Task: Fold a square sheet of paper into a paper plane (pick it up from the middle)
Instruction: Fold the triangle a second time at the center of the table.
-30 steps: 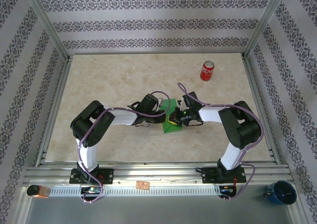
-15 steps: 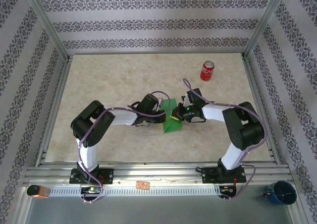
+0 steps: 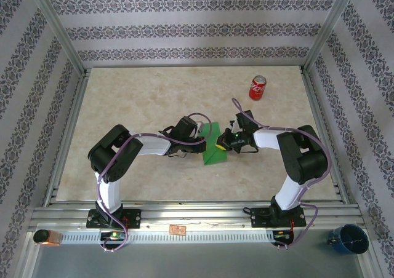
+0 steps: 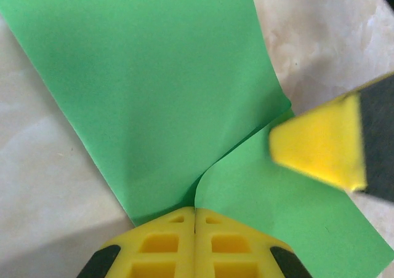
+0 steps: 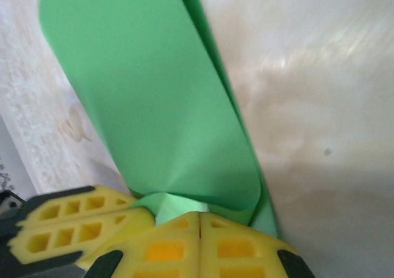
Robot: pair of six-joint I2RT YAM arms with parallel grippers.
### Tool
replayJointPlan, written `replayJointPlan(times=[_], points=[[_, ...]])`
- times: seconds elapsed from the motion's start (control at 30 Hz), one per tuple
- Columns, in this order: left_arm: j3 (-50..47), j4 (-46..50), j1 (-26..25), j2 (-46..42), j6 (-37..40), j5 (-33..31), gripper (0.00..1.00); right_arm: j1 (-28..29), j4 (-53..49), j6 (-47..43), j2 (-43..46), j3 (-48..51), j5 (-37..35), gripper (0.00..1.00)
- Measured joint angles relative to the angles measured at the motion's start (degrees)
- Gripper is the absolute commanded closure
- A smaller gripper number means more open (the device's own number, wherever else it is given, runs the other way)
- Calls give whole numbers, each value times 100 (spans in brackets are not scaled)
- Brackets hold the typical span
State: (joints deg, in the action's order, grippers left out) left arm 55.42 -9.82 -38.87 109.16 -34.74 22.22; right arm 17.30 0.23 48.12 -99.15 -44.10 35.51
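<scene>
left hand (image 4: 195, 213): clamped shut, pinching the green sheet's edge right where a crease runs in
square sheet of paper (image 4: 154, 93): partly folded, mid tabletop (image 3: 135, 99), caught by the left hand
right hand (image 5: 200, 216): fingers pressed together too, sliding over the paper's folded flap
red soda can (image 3: 257, 88): standing far right, well apart

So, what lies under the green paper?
The pale table shows all around the square sheet of paper; the part directly beneath its folded layers is covered.

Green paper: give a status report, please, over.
Left gripper shut on green paper. Right gripper shut too, sliding over it. Soda can far back, apart.
</scene>
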Motion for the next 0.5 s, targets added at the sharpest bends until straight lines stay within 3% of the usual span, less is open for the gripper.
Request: replayJointPlan(times=[0.5], points=[[11,-7,0,13,0,22,100,-146,225,22,-201,2,-2,97]])
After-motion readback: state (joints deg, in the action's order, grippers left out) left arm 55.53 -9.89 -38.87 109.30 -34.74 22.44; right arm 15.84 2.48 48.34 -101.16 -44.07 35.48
